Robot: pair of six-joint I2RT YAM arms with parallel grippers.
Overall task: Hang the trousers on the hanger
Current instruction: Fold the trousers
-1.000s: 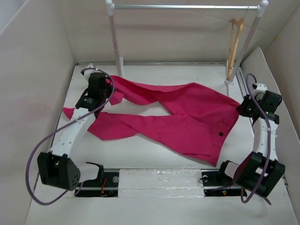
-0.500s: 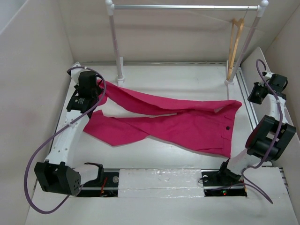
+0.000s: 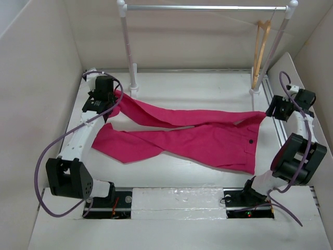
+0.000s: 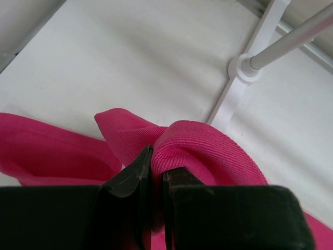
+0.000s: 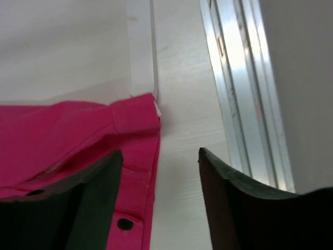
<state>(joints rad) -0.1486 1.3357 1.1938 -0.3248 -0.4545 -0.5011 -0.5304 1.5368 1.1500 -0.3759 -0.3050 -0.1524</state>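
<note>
Trousers (image 3: 197, 138) lie flat on the bench (image 3: 208, 91), left hand (image 4: 156, 161) clamped on 1 leg end (image 4: 203, 143), right hand (image 5: 159, 153) open and empty at the waistband (image 5: 135, 112): any left pull could drag them crooked.

The trousers (image 3: 192, 136) lie flat across the middle of the table (image 3: 208, 86). The waist end is toward the right of the frame and both legs run off left, one behind the other. The rack (image 3: 205, 8) stands along the back edge, top of frame, and the hanger (image 3: 261, 49) hangs at the rail's far right end, beside the right post. The left gripper (image 3: 110, 101) sits at the rear leg's end, centre left. The right gripper (image 3: 271, 109) is just right of the waistband, and a metal track (image 5: 244, 83) runs along its right.
</note>
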